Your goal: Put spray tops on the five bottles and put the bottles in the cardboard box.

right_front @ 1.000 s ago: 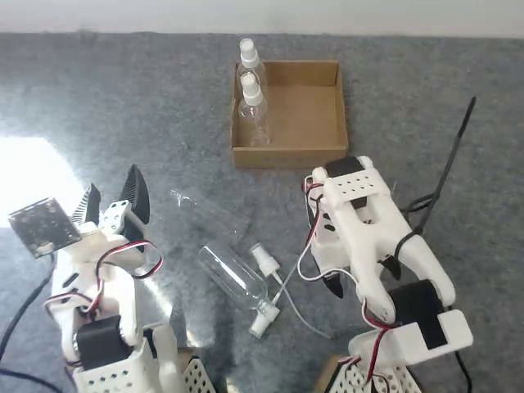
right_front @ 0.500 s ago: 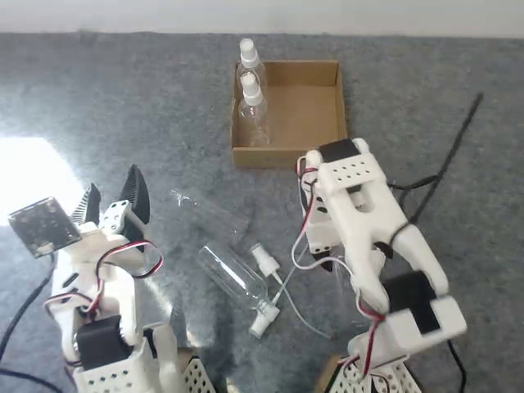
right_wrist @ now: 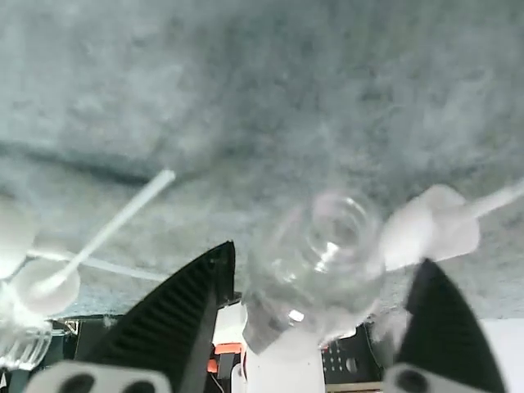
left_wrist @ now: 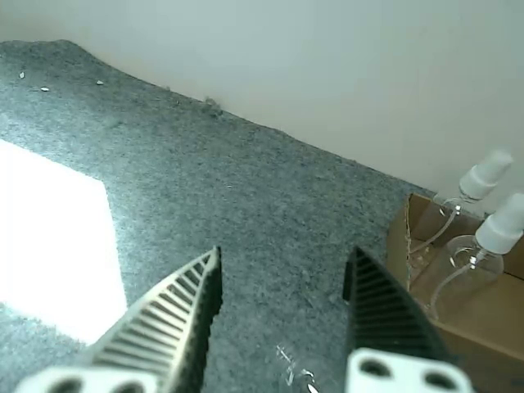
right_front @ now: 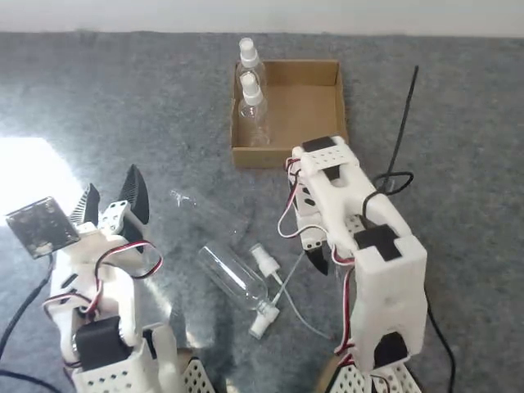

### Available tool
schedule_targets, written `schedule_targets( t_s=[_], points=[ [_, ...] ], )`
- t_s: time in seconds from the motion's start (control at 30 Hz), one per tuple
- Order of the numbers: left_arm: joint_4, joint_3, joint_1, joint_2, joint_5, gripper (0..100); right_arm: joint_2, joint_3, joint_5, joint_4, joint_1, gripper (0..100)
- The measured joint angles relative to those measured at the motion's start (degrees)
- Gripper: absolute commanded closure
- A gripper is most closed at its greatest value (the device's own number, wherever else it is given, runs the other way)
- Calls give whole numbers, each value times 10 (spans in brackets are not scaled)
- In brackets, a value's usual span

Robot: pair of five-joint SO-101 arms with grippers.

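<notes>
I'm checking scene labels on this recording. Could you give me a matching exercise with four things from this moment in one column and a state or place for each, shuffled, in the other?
Things:
1. left gripper
2. cardboard box
3. uncapped bottle
4. capped bottle

States:
A. brown, open at the top
B. lying on its side, outside the box
C. fingers apart, nothing between them
D. inside the box, white spray top fitted

Pairs: 1-C, 2-A, 3-B, 4-D
</notes>
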Motion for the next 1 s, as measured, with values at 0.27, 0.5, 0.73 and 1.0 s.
schedule_targets(
  t_s=[0.27, 0.5, 0.73, 1.0],
  points=[
    [0, 0, 0, 0, 0, 776, 42, -17, 1, 0, 11, 768],
    [0, 0, 0, 0, 0, 776, 41, -17, 9, 0, 41, 910],
    [0, 0, 0, 0, 0, 776, 41, -17, 28, 0, 40, 909],
    [0, 0, 0, 0, 0, 776, -53, -15, 32, 2, 36, 911]
  ],
)
